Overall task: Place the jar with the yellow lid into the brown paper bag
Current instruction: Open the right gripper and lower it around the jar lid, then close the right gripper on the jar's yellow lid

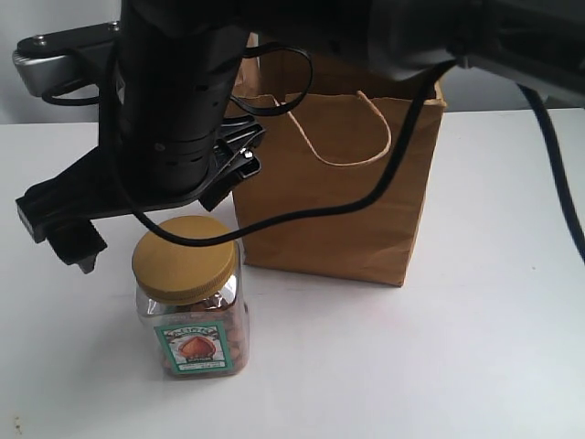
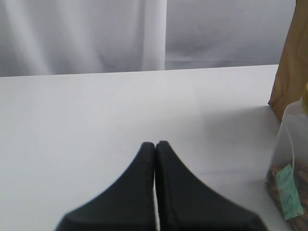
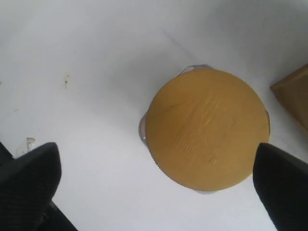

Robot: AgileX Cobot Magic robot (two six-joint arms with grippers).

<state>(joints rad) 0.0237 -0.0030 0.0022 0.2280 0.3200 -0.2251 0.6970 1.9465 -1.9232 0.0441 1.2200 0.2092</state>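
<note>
The yellow-lidded jar [image 1: 194,315] stands upright on the white table, left of and in front of the brown paper bag [image 1: 340,197]. My right gripper [image 1: 164,203] hangs open just above the jar. In the right wrist view its two fingers are spread wide, one on each side of the yellow lid [image 3: 207,127], and they touch nothing. My left gripper [image 2: 155,145] is shut and empty, low over the table. The jar [image 2: 290,168] and the bag [image 2: 291,67] sit apart from it at the edge of its view. It cannot be made out in the exterior view.
The bag's paper-cord handle [image 1: 352,139] hangs over its front face. A black cable [image 1: 302,212] from the right arm drapes across the bag. The bag's corner [image 3: 294,94] lies close beside the lid. A grey curtain [image 2: 96,33] backs the table.
</note>
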